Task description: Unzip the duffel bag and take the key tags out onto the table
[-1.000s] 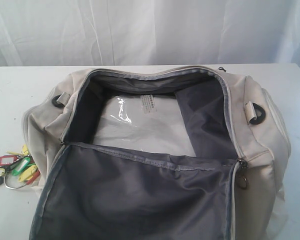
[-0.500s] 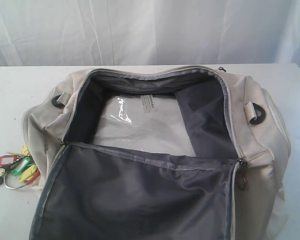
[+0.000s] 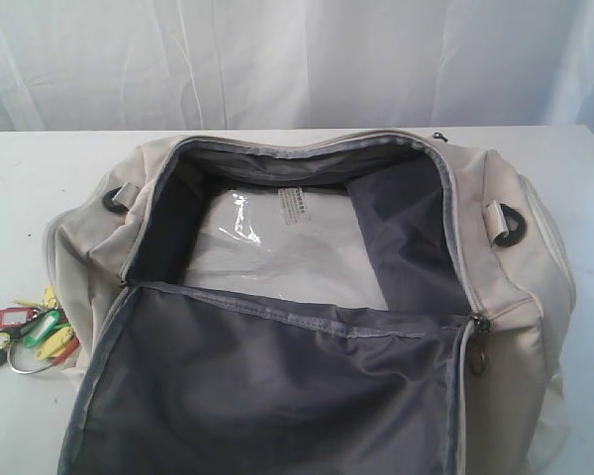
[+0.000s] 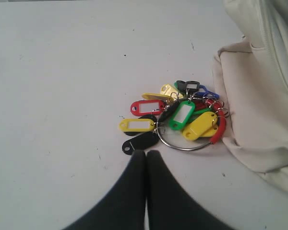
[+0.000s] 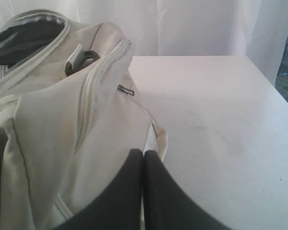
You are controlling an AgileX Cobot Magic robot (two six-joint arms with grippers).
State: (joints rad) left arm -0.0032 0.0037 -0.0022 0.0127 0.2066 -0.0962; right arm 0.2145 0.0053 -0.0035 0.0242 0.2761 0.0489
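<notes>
The cream duffel bag [image 3: 535, 277] lies unzipped on the white table [image 3: 40, 168], its grey-lined flap [image 3: 277, 386] folded toward the front and a clear plastic sheet [image 3: 277, 247] inside. The key tags [image 3: 35, 332] lie on the table beside the bag's left end. In the left wrist view the key tags [image 4: 175, 117] sit just beyond my left gripper [image 4: 146, 153], which is almost shut, next to the bag's end [image 4: 259, 110]. My right gripper [image 5: 143, 154] is shut with nothing in it, beside the bag's other end [image 5: 62, 129]. Neither gripper shows in the exterior view.
A white curtain [image 3: 297, 59] hangs behind the table. A black D-ring [image 3: 511, 228] sticks out at the bag's right end, another D-ring [image 3: 114, 201] at the left. A zipper pull [image 3: 478, 358] hangs at the front right corner. Bare tabletop [image 5: 221, 120] lies right of the bag.
</notes>
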